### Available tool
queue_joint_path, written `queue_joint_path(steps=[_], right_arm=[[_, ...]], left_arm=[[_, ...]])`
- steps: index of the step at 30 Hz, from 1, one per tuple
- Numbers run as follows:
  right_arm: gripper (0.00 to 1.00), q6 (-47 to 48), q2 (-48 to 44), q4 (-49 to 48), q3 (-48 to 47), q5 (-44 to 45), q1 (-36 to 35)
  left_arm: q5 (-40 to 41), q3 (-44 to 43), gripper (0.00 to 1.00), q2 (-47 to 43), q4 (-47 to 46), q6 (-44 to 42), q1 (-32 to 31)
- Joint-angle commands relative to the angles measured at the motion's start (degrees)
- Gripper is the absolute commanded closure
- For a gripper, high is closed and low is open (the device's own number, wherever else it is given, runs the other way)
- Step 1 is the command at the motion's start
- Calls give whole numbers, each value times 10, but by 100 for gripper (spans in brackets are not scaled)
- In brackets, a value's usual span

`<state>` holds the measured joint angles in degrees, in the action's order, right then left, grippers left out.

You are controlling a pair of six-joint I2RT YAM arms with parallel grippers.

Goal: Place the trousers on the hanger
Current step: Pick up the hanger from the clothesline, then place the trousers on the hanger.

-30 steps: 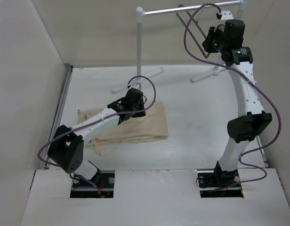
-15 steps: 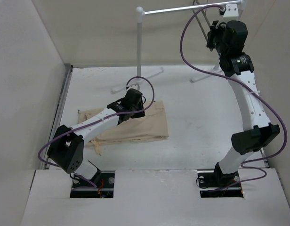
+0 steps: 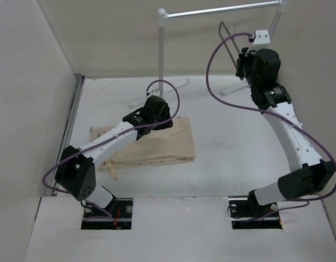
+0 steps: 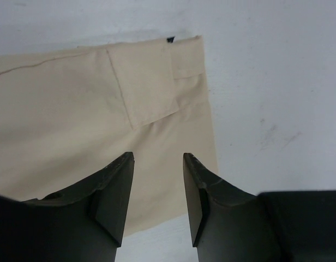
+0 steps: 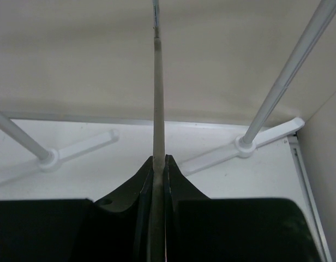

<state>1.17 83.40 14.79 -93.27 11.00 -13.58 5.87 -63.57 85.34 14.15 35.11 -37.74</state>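
Trousers [image 3: 173,144] lie folded into a flat beige rectangle on the left half of the table [image 3: 228,142], about midway between near and far, and nothing has lifted them yet. What has changed is on the far right. The right gripper [image 5: 158,164] has come nearer from the white garment rail [image 3: 222,9], bringing the hanger [image 5: 157,98] with it. The hook now appears to sit below the rail, so I judge it unhooked and free to carry over.

The right jaws are pinched narrow on the hanger's frame, which shows edge-on between them as a thin grey-brown strip. The left gripper [image 4: 157,164] has shifted a little toward the far right corner of the cloth and widened its jaws. They now stand partly apart above that corner, gripping nothing (whether the tips graze the fabric I cannot tell).

The task therefore seems to be at its meeting point: hanger in hand, cloth still to be gathered.

The trousers are soft, matte woven cloth with stitched seams, a sewn-on panel and a belt loop near the corner, plus a small dark speck at the far edge. They will sag and slide once raised. The hanger is thin, rigid and smooth, a flattened triangle with a wire hook. The rail is glossy white tubing on splayed feet.
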Motion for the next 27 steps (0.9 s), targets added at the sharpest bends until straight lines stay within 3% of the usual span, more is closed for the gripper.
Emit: queue_joint_path(steps=[1,10,15,27], right_arm=[[100,-14,-39,-67,29,11,-9],[100,-92,-148,-73,220,52,-81],[100,-148,-203,-61,345,152,-169],[100,-194,-294,-20,447,171,-246]], left_arm=[[-14,-66,60,-15,-5,12,6],[-48,-200,55,26,0,118,-11],[-44,-285,63,92,2,124,-61],[9,-361,62,201,21,121,-137]])
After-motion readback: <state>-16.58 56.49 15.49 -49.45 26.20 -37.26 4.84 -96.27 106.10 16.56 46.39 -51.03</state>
